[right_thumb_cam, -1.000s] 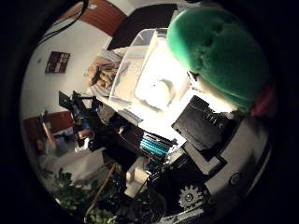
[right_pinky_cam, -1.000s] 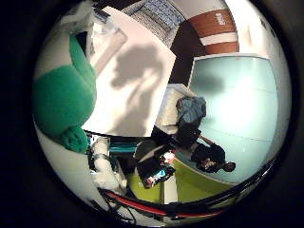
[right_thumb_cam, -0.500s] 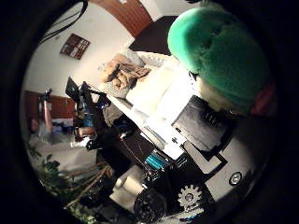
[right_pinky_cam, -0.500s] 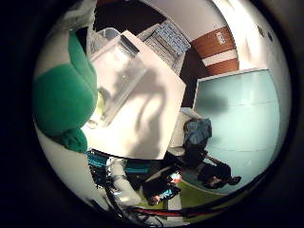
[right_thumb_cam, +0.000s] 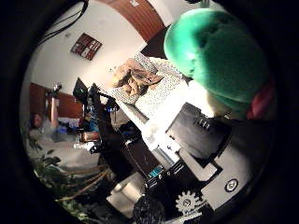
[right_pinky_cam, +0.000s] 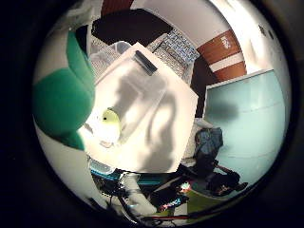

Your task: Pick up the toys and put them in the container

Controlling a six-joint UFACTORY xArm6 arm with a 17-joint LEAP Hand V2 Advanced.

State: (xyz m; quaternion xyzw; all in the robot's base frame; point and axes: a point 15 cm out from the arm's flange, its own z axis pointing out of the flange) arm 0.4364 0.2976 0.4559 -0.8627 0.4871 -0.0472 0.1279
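A: What's the robot hand (right_thumb_cam: 205, 154) doing?
B: Its black and white parts are sitting right against a big green plush toy (right_thumb_cam: 219, 56). The toy is filling one side of both palm views, so it's close to the palm. Fingers seem to be closing on it, but the actual wrap isn't showing, so I can't tell for certain.
A: Anything else on the toy?
B: A pink bit is showing at its edge, plus a pale patch next to the black part of the hand.
A: Container?
B: A clear plastic rectangular container (right_pinky_cam: 130, 102) is standing on the white desk (right_pinky_cam: 166, 137), out beyond the palm. A small yellow-green round toy (right_pinky_cam: 110, 118) is lying inside it, near one end.
A: Is the green toy in it?
B: No, it's staying up off the desk, apart from the container.
A: Background?
B: A brown cloth is lying on a patterned surface farther off.
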